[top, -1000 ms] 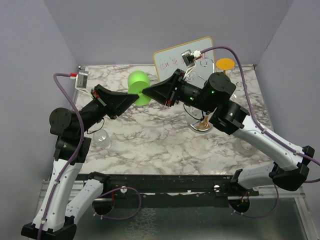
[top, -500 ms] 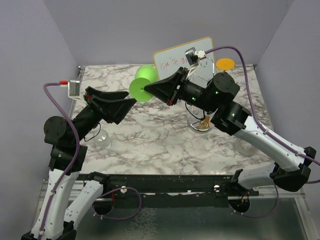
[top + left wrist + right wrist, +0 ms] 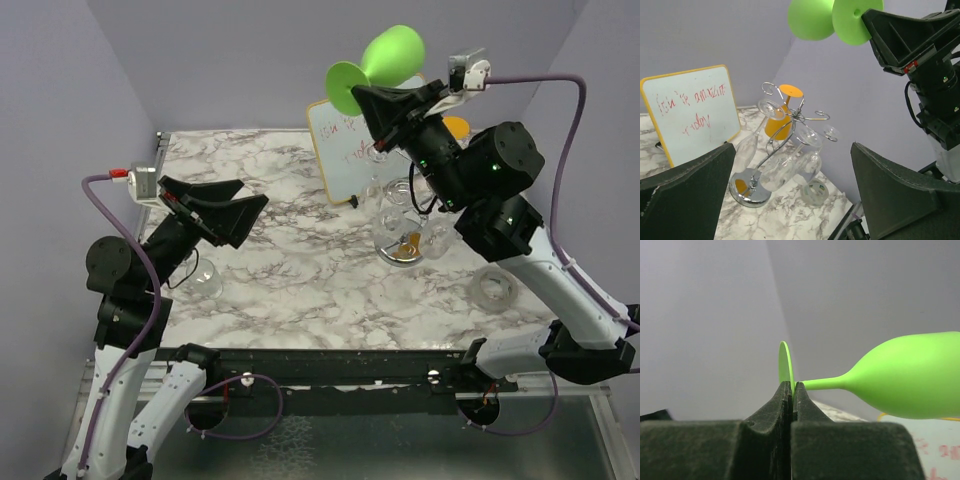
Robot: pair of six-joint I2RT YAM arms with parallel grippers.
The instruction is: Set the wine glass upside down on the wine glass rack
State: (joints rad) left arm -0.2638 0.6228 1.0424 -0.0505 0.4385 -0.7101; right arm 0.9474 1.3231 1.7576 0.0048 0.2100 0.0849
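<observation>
- While the right end effector [image 3: 365,95] is clamped on the thin round foot of the lime-green plastic wine glass [image 3: 392,52], the glass hangs in the air high above the silver wire wine glass rack [image 3: 798,115], touching nothing on it.
- The glass lies roughly on its side, stem near level, so it is neither upright nor inverted.
- The left end effector [image 3: 252,193] is empty with its fingers wide apart. It sits well to the left of the rack and faces it.
- Several clear stemmed glasses [image 3: 747,145] already hang bowl-down from the rack's curled arms, and an orange stemmed glass [image 3: 782,107] shows just behind the rack.
- A tilted whiteboard with red writing [image 3: 690,115] stands to the rack's left on the marble-patterned worktop [image 3: 300,270].
- The step in hand looks like the carry and turn-over, with the hanging itself not yet begun.
- The next move probably calls for rolling the wrist until the bowl points down, then lowering toward a free looped arm and sliding the stem in so the foot rests on the wire.
- The close-hung clear glasses leave little room, so a sideways brush could rock the rack.
</observation>
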